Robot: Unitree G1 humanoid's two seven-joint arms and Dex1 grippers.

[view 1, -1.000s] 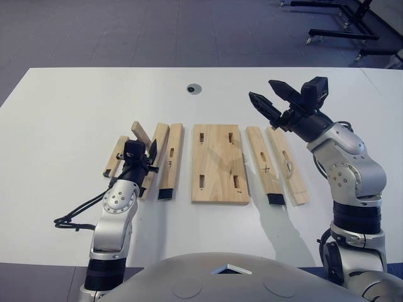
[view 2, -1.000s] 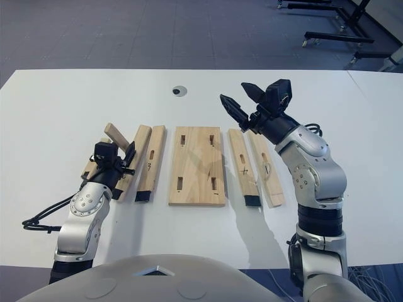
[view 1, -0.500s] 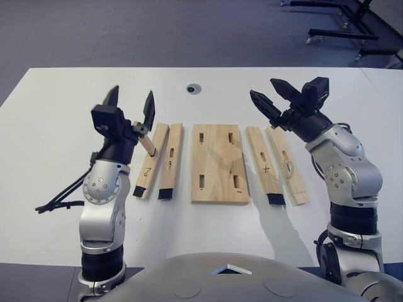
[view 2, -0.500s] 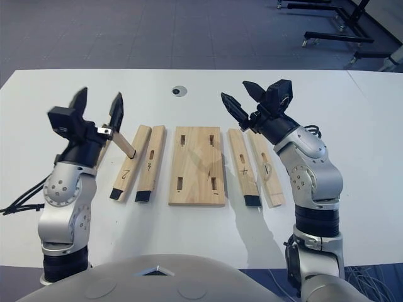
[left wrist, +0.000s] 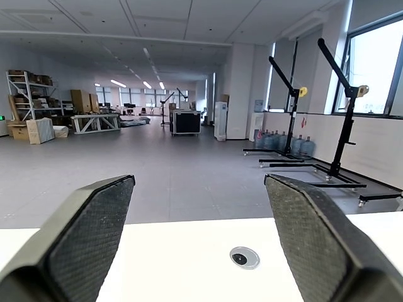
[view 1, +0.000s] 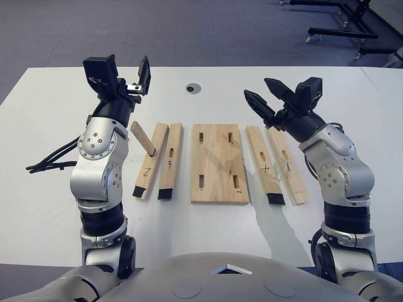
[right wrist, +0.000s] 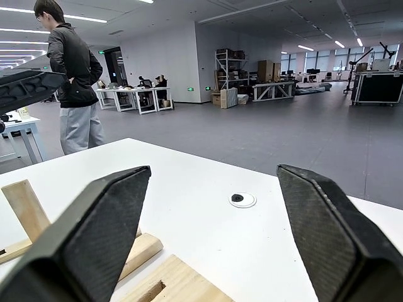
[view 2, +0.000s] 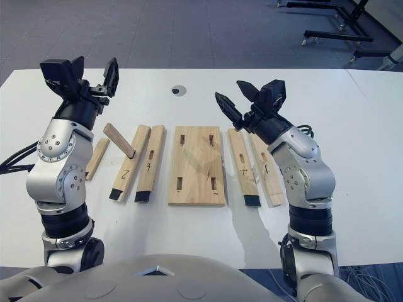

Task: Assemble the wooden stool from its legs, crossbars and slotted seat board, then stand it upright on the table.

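The slotted seat board [view 1: 219,163] lies flat mid-table. Two legs [view 1: 149,160] [view 1: 171,157] lie to its left, and two more [view 1: 261,165] [view 1: 286,165] to its right. A short crossbar [view 1: 143,138] stands in the outer left leg's slot. Another crossbar [view 2: 96,158] lies further left. My left gripper [view 1: 124,72] is raised above the table behind the left legs, open and holding nothing. My right gripper [view 1: 258,88] hovers open over the far ends of the right legs, also holding nothing. The right wrist view shows the standing crossbar [right wrist: 25,207] beyond the seat board [right wrist: 176,289].
A round cable hole [view 1: 194,89] sits in the white table [view 1: 56,126] behind the parts. Bare tabletop surrounds the parts on all sides. Black stands [view 1: 340,25] are on the floor beyond the far right corner.
My left arm has lifted from the table beside the left legs, up and toward the back, its gripper open. The standing crossbar stayed put. My right gripper shifted slightly left.
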